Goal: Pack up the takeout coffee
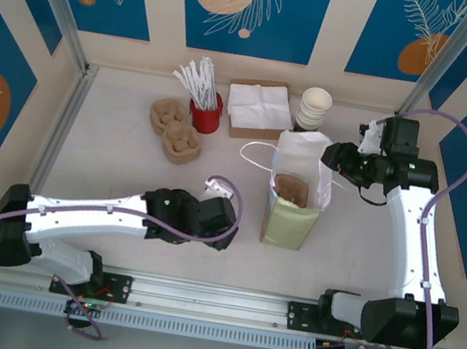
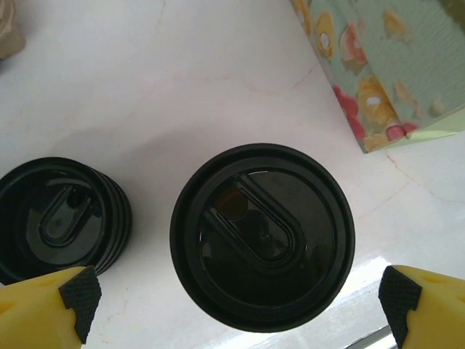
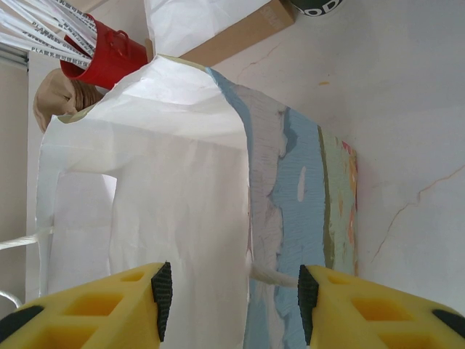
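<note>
Left gripper (image 2: 240,309) hangs directly above the takeout coffee (image 2: 261,236), its fingers spread wide on either side of the black lid and clear of it. The cup stands upright on the table (image 2: 182,87), just beside a stack of black lids (image 2: 62,218) and near the paper bag (image 1: 297,199). Right gripper (image 3: 232,294) has its fingers apart, straddling the bag's upper rim.

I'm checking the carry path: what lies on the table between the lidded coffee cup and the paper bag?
Nothing: the left wrist view shows bare pale tabletop between the black-lidded takeout coffee cup and the green floral paper bag.
</note>
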`<move>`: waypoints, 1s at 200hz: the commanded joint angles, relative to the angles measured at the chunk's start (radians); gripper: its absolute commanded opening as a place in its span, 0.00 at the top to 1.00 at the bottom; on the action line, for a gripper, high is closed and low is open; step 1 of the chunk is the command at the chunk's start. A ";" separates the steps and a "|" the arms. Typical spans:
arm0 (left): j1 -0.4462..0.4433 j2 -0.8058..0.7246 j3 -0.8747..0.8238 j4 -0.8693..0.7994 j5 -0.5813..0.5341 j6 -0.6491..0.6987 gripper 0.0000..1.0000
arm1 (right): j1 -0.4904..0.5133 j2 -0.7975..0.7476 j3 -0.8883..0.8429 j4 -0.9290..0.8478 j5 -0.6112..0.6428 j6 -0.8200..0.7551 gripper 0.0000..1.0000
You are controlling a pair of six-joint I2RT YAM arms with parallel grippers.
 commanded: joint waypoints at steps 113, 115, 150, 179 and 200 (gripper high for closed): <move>-0.008 0.153 0.094 -0.053 0.034 -0.090 0.12 | -0.013 0.007 0.013 -0.006 -0.034 -0.018 0.48; -0.009 0.153 0.095 -0.053 0.034 -0.089 0.13 | -0.013 0.007 0.013 -0.006 -0.034 -0.018 0.48; -0.007 0.160 0.097 -0.051 0.033 -0.093 0.17 | -0.015 0.008 0.016 -0.006 -0.036 -0.017 0.48; -0.007 0.156 0.090 -0.048 0.032 -0.097 0.19 | -0.020 0.007 0.018 -0.009 -0.038 -0.016 0.48; -0.006 0.160 0.089 -0.047 0.032 -0.096 0.20 | -0.021 0.007 0.018 -0.009 -0.039 -0.016 0.48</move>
